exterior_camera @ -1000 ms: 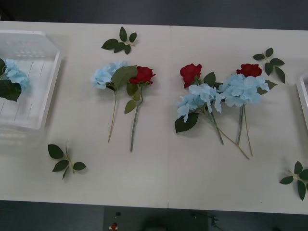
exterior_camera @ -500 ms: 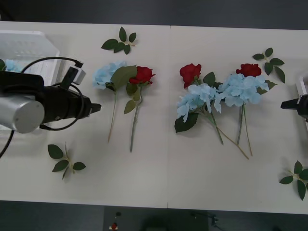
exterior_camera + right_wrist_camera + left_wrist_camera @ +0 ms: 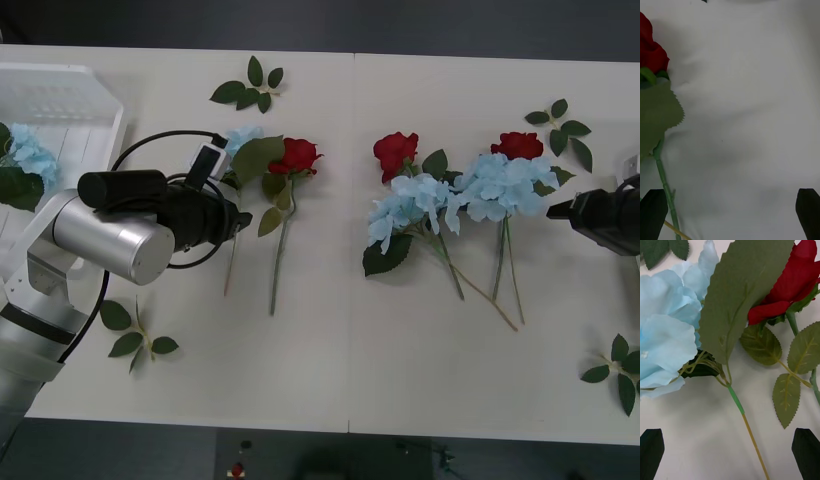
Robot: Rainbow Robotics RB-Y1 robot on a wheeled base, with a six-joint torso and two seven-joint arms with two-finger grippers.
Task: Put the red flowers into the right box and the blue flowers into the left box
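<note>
Shallow white slotted plastic tray (image 3: 95,90) far left, one pale blue cluster (image 3: 30,155) inside. Right of it, left gripper (image 3: 730,453), fingers wide apart, empty, straddling stem of fluffy sky-blue flower (image 3: 666,333); red rose (image 3: 790,292) beside. Step: reach; next, descend, pinch stem. Farther right, right gripper (image 3: 732,213), fingers spread, empty, beside deep-red rose stem (image 3: 664,183).

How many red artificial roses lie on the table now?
3: one red artificial rose beside the left gripper, one at centre, one toward the right gripper.
</note>
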